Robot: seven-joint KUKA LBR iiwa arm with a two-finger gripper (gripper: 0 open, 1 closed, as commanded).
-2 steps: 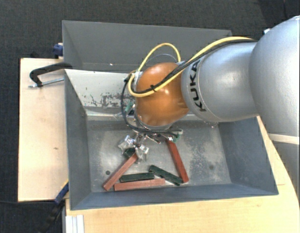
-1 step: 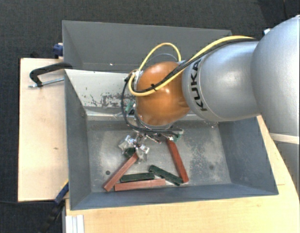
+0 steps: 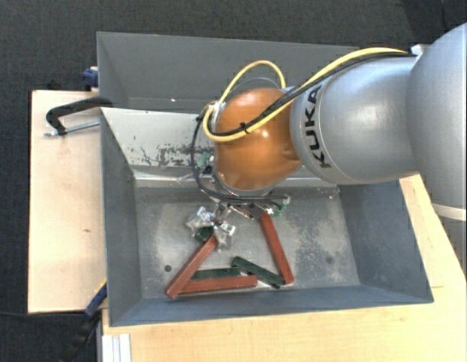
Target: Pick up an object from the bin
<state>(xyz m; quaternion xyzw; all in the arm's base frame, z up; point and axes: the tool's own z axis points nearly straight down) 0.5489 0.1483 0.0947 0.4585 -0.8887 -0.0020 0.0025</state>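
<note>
1. Camera view puts the gripper [image 3: 214, 226] low over the bin [image 3: 324, 236] floor, at the upper end of the left red stick [image 3: 188, 270]. That end lies right against a dark green piece.
2. Under the orange cover [image 3: 252, 138], I cannot tell how wide the gripper stands or whether it grips anything.
3. The left red stick forms a rough triangle with the right red stick [image 3: 277, 249] and a green stick [image 3: 257, 271].
4. The floor is scuffed grey metal, and its sloping near wall is right by the lower ends of the sticks.

Viewed from above, the gripper [image 3: 212, 225] sat low in the grey bin [image 3: 116, 225], at the upper end of a slanting red-brown stick [image 3: 189, 270]; dark green pieces [image 3: 252, 268] lay nearby.
</note>
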